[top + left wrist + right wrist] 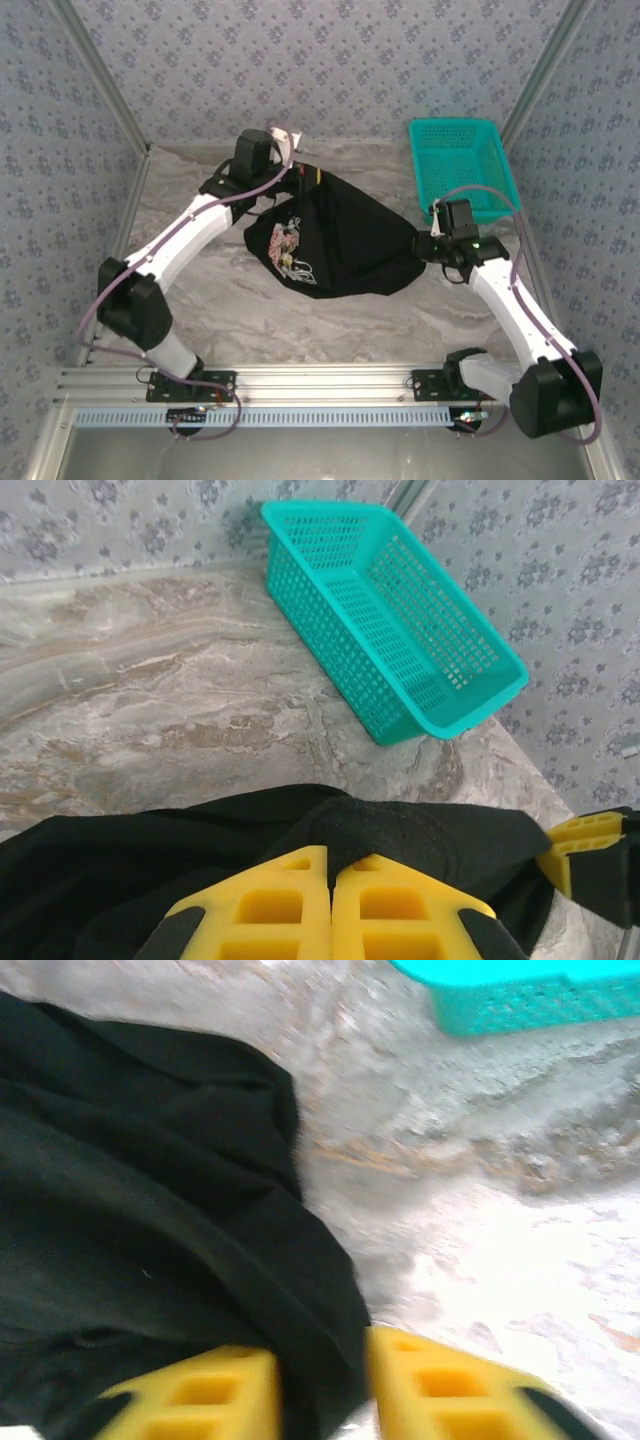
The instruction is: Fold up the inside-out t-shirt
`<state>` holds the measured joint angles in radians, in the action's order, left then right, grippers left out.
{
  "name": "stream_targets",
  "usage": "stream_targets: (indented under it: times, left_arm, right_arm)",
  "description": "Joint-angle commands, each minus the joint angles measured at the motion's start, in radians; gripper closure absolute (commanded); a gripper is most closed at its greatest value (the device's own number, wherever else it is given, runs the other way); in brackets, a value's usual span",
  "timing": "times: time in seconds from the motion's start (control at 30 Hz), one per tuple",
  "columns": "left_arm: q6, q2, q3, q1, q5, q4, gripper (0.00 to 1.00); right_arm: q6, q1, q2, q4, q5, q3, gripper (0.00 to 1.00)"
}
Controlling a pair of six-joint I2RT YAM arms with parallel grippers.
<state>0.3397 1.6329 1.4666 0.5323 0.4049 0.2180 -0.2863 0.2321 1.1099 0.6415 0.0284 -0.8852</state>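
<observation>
From the overhead camera I see the t-shirt, black with a floral print showing on its left part. It is strung across the middle of the tabletop between my two arms. Its long axis runs on a slant, from the left gripper at the far-left end to the right gripper at the near-right end, where the cloth draws to a point. The bulk sags toward me below that line. The teal mesh basket sits in the far-right corner, apart from the cloth and just beyond the right gripper.

On the left wrist camera, the left gripper has its yellow fingers pressed together with a fold of the t-shirt pinched between them, and that hold looks firm. Beyond the cloth lie bare tabletop and the teal mesh basket.

The right wrist camera is blurred. The right gripper has its fingers parted and a ridge of the t-shirt lies in the gap; whether they bite on it I cannot tell. The cloth runs off to the left of that gripper. Bare tabletop lies to its right and the teal mesh basket ahead.

My judgement is that the next move turns on that slanted line. The left gripper is the sure anchor, so I would plan any fold from its end.
</observation>
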Motion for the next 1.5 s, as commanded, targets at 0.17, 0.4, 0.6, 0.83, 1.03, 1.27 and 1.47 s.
stream_targets:
  times: [0.17,0.4,0.6,0.83,1.03,1.27,1.47]
  left_arm:
    - [0.019,-0.033,0.077,0.063,0.066,0.001,1.00]
    - [0.018,-0.034,0.077,0.067,0.068,0.006,1.00]
    - [0.019,-0.033,0.082,0.066,0.072,0.011,1.00]
    - [0.021,-0.030,0.084,0.067,0.070,0.011,1.00]
    - [0.022,-0.016,0.093,0.060,0.009,0.027,1.00]
    - [0.005,0.155,0.247,0.023,-0.134,0.066,0.95]
    - [0.012,0.425,0.626,-0.008,-0.069,0.162,0.96]
  right_arm:
    - [0.057,0.259,-0.138,-0.316,-0.056,0.062,0.47]
    - [-0.008,0.402,0.108,-0.646,-0.118,0.107,0.57]
    - [-0.019,0.423,0.323,-0.821,-0.024,0.079,0.47]
    - [-0.030,0.433,0.468,-0.940,0.102,0.058,0.53]
    - [-0.062,0.416,0.415,-0.951,0.052,0.084,0.88]
    - [-0.206,0.289,0.131,-0.780,-0.207,0.115,0.98]
    - [-0.285,0.195,0.054,-0.744,-0.284,0.059,1.00]
